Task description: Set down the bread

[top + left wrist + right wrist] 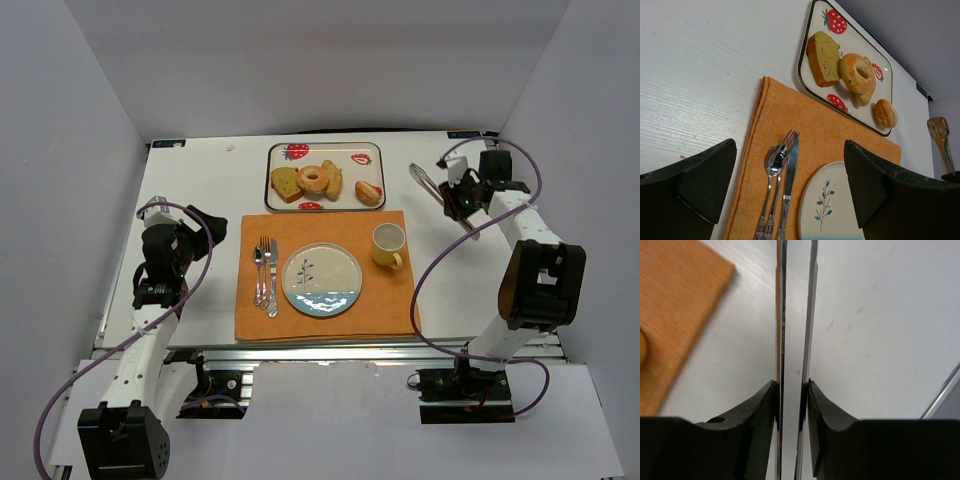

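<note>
Several breads lie on a strawberry-print tray (340,152) at the back: a loaf slice (286,184), a bagel (314,179) and a small roll (368,192). They also show in the left wrist view: slice (822,59), bagel (858,72), roll (885,113). An empty blue-and-white plate (321,280) sits on the orange placemat (390,300). My right gripper (462,195) is shut on metal tongs (430,182) right of the tray; the two tong arms (782,315) run between its fingers. My left gripper (200,225) is open and empty left of the placemat.
A spoon, fork and knife (265,275) lie left of the plate. A yellow mug (388,245) stands on the placemat's right part. White walls close in the table on three sides. The left wrist view shows the cutlery (780,170) and the plate's rim (810,200).
</note>
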Controlling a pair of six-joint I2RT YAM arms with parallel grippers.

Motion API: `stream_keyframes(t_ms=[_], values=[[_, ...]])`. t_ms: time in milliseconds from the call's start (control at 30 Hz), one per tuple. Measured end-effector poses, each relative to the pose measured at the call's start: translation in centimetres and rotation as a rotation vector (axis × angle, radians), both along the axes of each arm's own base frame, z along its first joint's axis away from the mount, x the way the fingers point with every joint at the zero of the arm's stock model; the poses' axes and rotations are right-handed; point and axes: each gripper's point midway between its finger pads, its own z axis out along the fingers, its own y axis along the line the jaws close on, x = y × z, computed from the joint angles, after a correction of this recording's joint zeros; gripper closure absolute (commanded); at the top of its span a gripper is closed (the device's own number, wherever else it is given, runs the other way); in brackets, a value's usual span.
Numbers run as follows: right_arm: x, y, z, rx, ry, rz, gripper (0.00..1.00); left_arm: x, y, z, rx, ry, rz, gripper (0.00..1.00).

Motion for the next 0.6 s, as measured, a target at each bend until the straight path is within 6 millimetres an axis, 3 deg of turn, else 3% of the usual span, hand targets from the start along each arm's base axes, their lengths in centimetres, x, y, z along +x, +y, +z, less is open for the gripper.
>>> stream_keyframes(t_ms=[133, 200, 333, 600], values=[[2.5, 4.1, 5.2, -0.008, -0.139, 0.122, 0.62, 0.0, 0.0, 0.0, -0.006, 0.000, 0.002, 0.03], [2.9, 6.3, 6.5, -0.009, -0.174, 0.178, 0.62, 0.0, 0.0, 0.0, -0.007, 0.000, 0.002, 0.03], [2.7, 9.7, 7.6, 0.002, -0.178, 0.262, 0.62, 0.0, 0.0, 0.1, -0.008, -0.002, 0.005, 0.03], [2.5, 11.4, 7.9, 0.010, -0.155, 0.294, 0.60, -0.4, 0.1, 1.0, -0.015, -0.033, 0.016, 0.03]])
